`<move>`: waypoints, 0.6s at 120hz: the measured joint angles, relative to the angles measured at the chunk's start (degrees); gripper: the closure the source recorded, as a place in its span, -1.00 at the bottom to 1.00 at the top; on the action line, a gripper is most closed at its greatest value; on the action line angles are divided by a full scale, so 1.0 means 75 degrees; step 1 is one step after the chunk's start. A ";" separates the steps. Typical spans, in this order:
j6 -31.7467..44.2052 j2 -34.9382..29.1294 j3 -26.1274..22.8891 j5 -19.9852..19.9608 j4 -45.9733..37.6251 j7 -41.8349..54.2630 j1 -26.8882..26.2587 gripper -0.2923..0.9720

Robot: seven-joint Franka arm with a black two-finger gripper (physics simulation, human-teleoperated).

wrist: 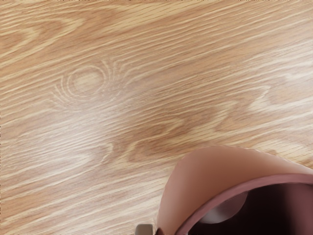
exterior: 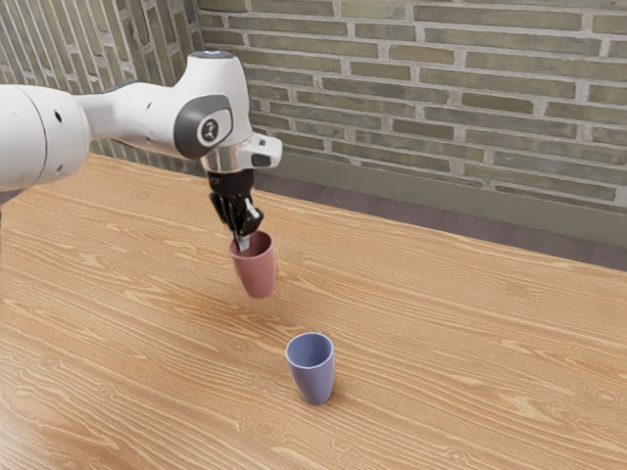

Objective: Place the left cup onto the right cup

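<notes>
Two cups in play. Jaws are clenched on the pink cup (exterior: 255, 266), gripping its rim on the 10 o'clock side. It hangs slightly tilted and looks clear of the worktop (exterior: 470, 323). The blue cup (exterior: 311, 369) stands upright on the worktop, mouth up, at roughly 5 o'clock from the pink cup in the exterior view, not touching it. Wrist view has the pink cup's rim and outer wall just under my hand, with wood grain beyond.

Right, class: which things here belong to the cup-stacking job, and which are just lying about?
Job: tapered pink cup, gripped by the black two-finger gripper; tapered blue-purple cup, standing apart.
Just there: wooden table; grey brick wall.
</notes>
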 joint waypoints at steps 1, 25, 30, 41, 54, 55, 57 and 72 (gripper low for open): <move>-0.0009 -0.0008 -0.0003 0.0001 0.0000 0.0000 -0.0004 0.70; -0.0195 -0.0218 -0.0063 0.0018 0.0000 0.0003 -0.0087 0.70; -0.0223 -0.0250 -0.0072 0.0019 0.0000 0.0004 -0.0115 0.70; -0.0283 -0.0296 -0.0080 0.0021 0.0000 0.0005 -0.0227 0.70; -0.0333 -0.0351 -0.0081 0.0023 0.0000 0.0007 -0.0359 0.70; -0.0336 -0.0355 -0.0081 0.0023 0.0000 0.0007 -0.0370 0.70; -0.0342 -0.0363 -0.0081 0.0023 0.0000 0.0007 -0.0393 0.70; -0.0388 -0.0403 -0.0081 0.0024 0.0000 0.0009 -0.0571 0.70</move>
